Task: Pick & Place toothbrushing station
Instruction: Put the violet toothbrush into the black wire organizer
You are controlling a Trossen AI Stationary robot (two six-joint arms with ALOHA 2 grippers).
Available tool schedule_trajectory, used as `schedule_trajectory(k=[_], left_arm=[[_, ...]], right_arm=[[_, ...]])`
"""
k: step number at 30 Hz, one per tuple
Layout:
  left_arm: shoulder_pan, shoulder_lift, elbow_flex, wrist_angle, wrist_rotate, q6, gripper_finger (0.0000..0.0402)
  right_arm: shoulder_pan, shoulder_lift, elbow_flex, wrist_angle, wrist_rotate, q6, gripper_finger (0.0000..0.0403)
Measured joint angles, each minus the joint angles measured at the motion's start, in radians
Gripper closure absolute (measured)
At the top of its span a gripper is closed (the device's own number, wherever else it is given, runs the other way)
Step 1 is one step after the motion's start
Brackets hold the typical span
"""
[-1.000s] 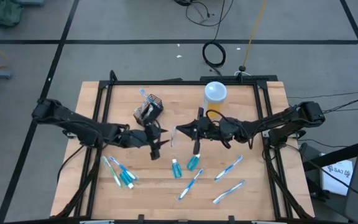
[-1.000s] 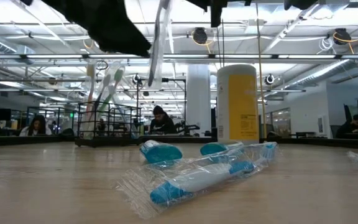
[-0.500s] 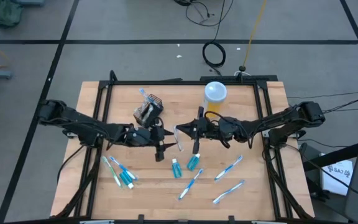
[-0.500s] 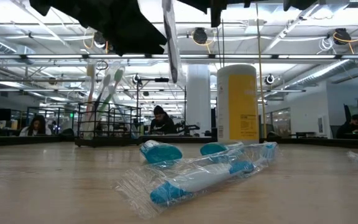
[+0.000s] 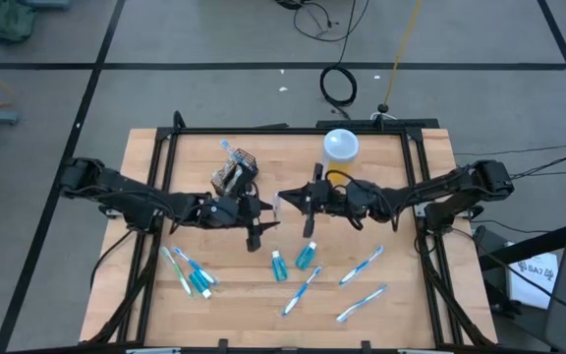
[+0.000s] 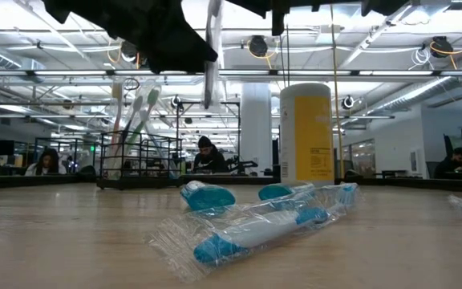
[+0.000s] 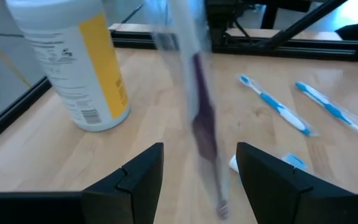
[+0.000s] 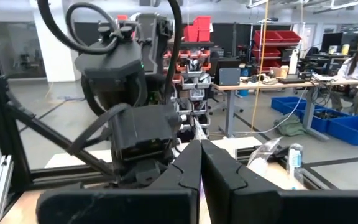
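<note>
Wrapped toothbrush (image 5: 278,206) mid-frame above desk (image 5: 401,295) | my right end effector (image 5: 285,202) clamps it; left end effector (image 5: 263,224) spread beside | light, slippery film; I'd take the stiff handle.

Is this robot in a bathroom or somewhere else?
Not a bathroom. It looks like a big open workshop or lab: long ceiling lights, a desk with blue bins, and a person sitting at work behind the table.
</note>
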Motion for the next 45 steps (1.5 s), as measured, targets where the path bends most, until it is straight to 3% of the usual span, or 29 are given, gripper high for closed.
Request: schedule_trajectory(k=[6, 15, 19, 22, 26, 30, 37, 45], left_arm=[[0.034, 0.0, 0.0, -0.004, 0.069, 0.005, 0.0214], [0.068, 0.0, 0.0, -0.006, 0.113, 0.005, 0.0347], [0.075, 0.0, 0.0, -0.006, 0.113, 0.019, 0.0387], [0.074, 0.0, 0.0, -0.009, 0.113, 0.032, 0.039], [0.074, 0.0, 0.0, -0.019, 0.114, 0.038, 0.0365], [0.074, 0.0, 0.0, -0.028, 0.114, 0.066, 0.0362], [0.076, 0.0, 0.0, -0.044, 0.114, 0.09, 0.039], [0.111, 0.0, 0.0, -0.042, 0.116, 0.09, 0.0369]], right_arm=[[-0.025, 0.0, 0.0, 0.023, 0.0, 0.001, 0.0403], [-0.032, 0.0, 0.0, 0.008, -0.001, -0.013, 0.0403], [-0.032, 0.0, 0.0, 0.003, -0.003, -0.036, 0.0403], [-0.031, 0.0, 0.0, -0.024, -0.002, -0.078, 0.0401], [-0.03, 0.0, 0.0, -0.069, -0.002, -0.086, 0.0379], [-0.03, 0.0, 0.0, -0.113, -0.002, -0.096, 0.0342], [-0.029, 0.0, -0.001, -0.219, -0.002, -0.032, 0.0271], [-0.03, 0.01, -0.001, -0.228, -0.028, 0.052, 0.0207]])
